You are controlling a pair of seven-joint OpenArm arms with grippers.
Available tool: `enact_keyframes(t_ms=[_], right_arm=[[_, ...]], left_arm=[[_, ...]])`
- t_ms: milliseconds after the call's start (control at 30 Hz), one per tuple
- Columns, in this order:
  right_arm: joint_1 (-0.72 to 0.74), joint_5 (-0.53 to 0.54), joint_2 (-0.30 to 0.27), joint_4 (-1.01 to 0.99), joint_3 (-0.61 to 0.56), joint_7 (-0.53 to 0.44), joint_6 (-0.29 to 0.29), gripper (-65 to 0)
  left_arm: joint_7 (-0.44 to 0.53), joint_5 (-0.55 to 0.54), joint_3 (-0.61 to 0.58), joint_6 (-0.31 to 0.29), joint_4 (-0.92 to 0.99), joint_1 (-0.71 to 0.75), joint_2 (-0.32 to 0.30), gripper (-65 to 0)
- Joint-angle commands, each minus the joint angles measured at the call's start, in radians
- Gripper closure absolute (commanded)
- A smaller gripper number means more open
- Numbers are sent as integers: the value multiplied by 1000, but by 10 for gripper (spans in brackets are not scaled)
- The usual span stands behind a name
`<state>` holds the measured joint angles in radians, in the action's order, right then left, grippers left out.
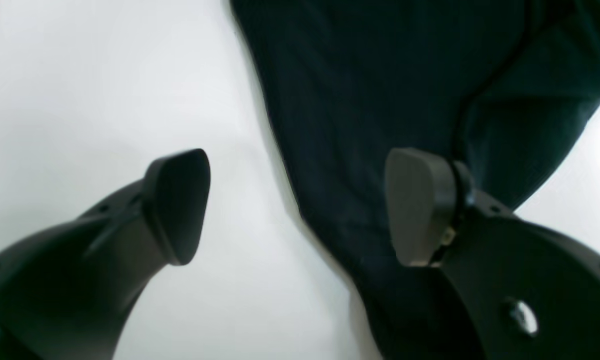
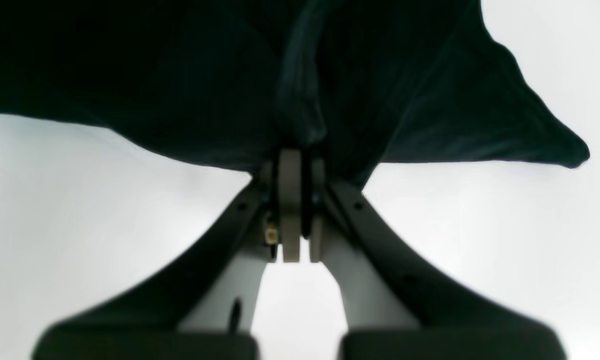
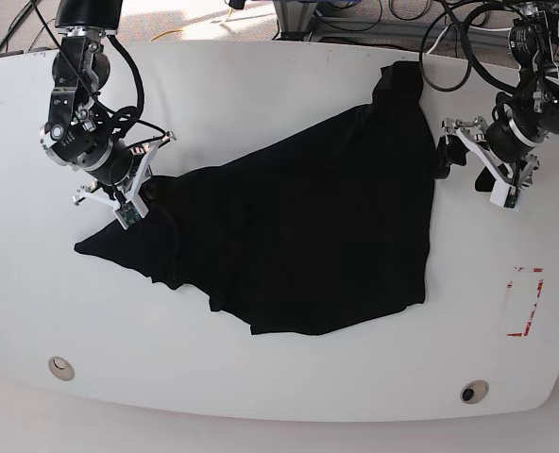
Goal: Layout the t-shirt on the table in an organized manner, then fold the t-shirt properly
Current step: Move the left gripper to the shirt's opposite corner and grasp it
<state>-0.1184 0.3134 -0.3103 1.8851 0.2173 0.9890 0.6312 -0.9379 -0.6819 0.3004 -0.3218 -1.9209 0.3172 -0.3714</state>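
T-shirt (image 3: 308, 236) lies spread and rumpled across the middle of the table (image 3: 261, 387), one corner reaching toward the far edge. Right claw (image 2: 298, 165) is clamped on a bunched fold at the shirt's edge. Left claw (image 1: 300, 210) is wide open, holding nothing, one pad (image 1: 415, 205) over the cloth edge, the other over bare table. Red tape rectangle (image 3: 523, 302) sits apart from the shirt.

The t-shirt (image 3: 298, 236) is matt black cloth; the table (image 3: 261, 377) is smooth, faintly glossy white.
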Motion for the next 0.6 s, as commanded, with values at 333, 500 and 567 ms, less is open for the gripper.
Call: enact_keyframes(t_ms=[333,500,567], right_arm=[[9,10,-8,18,6,-23,2,-3],[6,10,-8,18,6,-23,2,-3],[6,11,-8,18,6,-23,2,-3]], left_arm=[[21,196,-85,-4,-15,32,90,-515],[21,252,-108,-4,-13,33,113,-515],[21,264,-119,-4,-13,33,119,-515]])
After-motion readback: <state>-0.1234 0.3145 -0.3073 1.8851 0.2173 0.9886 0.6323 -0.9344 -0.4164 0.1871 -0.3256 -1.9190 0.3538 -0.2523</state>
